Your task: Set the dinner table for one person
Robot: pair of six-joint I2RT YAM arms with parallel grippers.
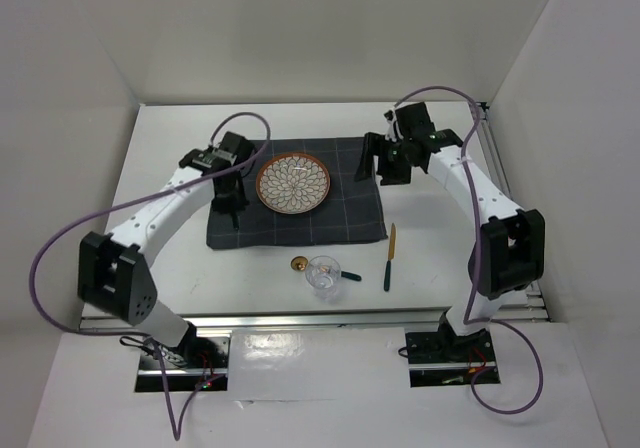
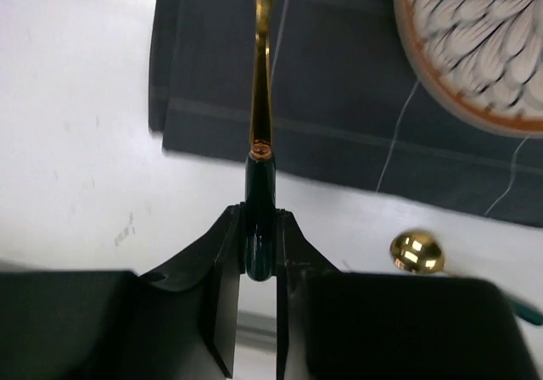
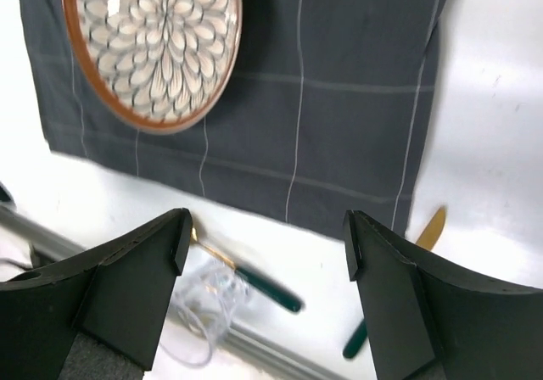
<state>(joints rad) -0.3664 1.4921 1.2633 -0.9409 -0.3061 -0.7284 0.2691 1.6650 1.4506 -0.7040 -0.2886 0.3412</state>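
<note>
Plate (image 1: pixel 294 182) on cloth (image 1: pixel 352 213), glass (image 1: pixel 323 274) near knife (image 1: pixel 389 258)

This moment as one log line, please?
left gripper: shut on green-handled utensil | right gripper: open, empty | plate: on cloth

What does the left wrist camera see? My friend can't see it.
The left gripper pinches the dark green handle of a gold utensil, which points over a dark grey cloth. A patterned plate sits on the cloth at upper right.

dinner table (image 1: pixel 430 230) is white — cloth (image 1: pixel 352 213) grey-gridded, plate (image 1: pixel 294 183) petal-patterned.
</note>
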